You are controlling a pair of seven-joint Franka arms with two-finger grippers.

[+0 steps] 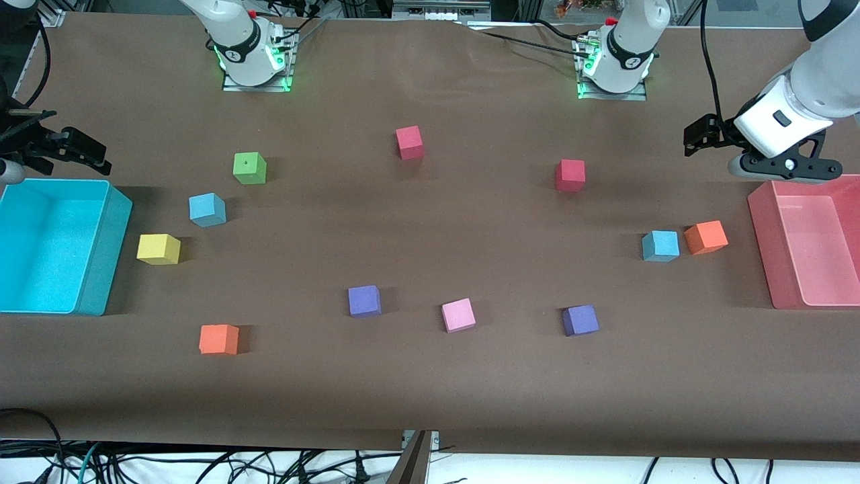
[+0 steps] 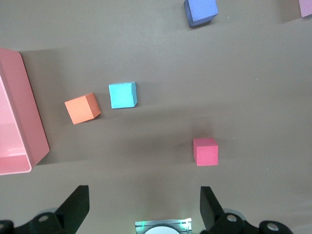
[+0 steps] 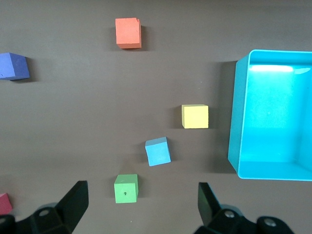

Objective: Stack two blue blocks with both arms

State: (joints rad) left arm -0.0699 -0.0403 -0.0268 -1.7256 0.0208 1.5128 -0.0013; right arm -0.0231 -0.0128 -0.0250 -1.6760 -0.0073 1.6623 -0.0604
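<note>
both grippers are up in the air with their jaws spread wide and nothing between them. we see the left gripper (image 1: pixel 699 134) at the left arm's end of the table, over the bare brown cloth just beside the pink bin (image 1: pixel 762 242); in its wrist view the black fingers (image 2: pixel 75 207) frame empty table. the right gripper (image 1: pixel 74 149) hangs at the right arm's end, by the farther edge of the turquoise bin (image 1: pixel 114 249), and its fingers (image 3: pixel 73 204) show the same wide gap.

we find one blue block (image 1: pixel 660 246) near the pink bin, just beside an orange block (image 1: pixel 705 237) but apart from it. the other blue block (image 1: pixel 207 210) sits toward the right arm's end, between a green block (image 1: pixel 249 168) and a yellow block (image 1: pixel 158 249), well apart from the first. both rest flat on the table, unstacked.

around them we see two red blocks (image 1: pixel 410 142), two purple blocks (image 1: pixel 365 300), a pink block (image 1: pixel 458 314) and a second orange block (image 1: pixel 219 339).
</note>
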